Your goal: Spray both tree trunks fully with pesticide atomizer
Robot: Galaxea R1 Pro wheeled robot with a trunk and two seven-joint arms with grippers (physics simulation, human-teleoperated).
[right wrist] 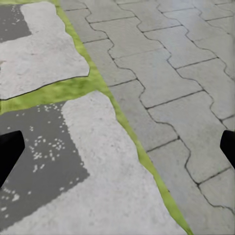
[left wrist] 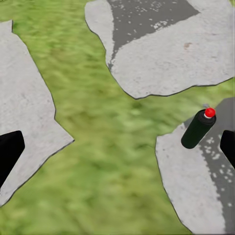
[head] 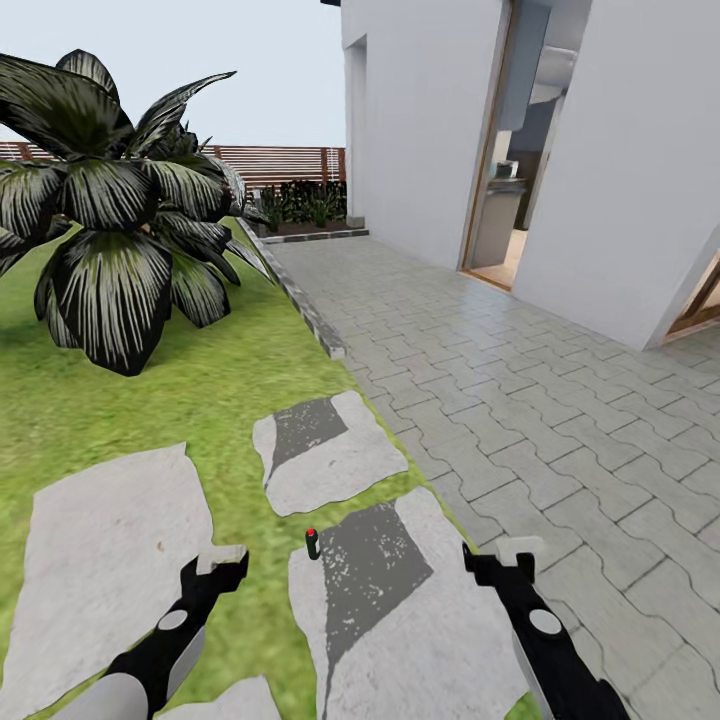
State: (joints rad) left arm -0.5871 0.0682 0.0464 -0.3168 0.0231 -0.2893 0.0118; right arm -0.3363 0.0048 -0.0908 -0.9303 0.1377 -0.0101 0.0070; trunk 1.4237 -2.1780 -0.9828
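Head view places the pesticide atomizer (head: 312, 543) low in the frame, centre-left, upright at the left edge of a stepping stone (head: 400, 620), between your two arms and nearer the left gripper (head: 221, 560). Both grippers hover above the ground, empty. The left wrist view shows the left fingers (left wrist: 9, 152) spread wide at the frame's edges, with the atomizer (left wrist: 198, 129) at centre right, just inside the right-hand finger. The right wrist view shows the right fingers (right wrist: 10, 152) equally wide.

Judged risk: the bottle is narrow and tall, so an off-centre descent would let one finger strike it and tip it onto the grass (head: 150, 400). Centre the left gripper before lowering.

The left wrist view best resolves the red cap (left wrist: 210, 112) and the stone's edge at the base. Only the head view shows the palm (head: 110, 230), fence (head: 280, 160) and house wall (head: 620, 170). No task tree is identifiable.
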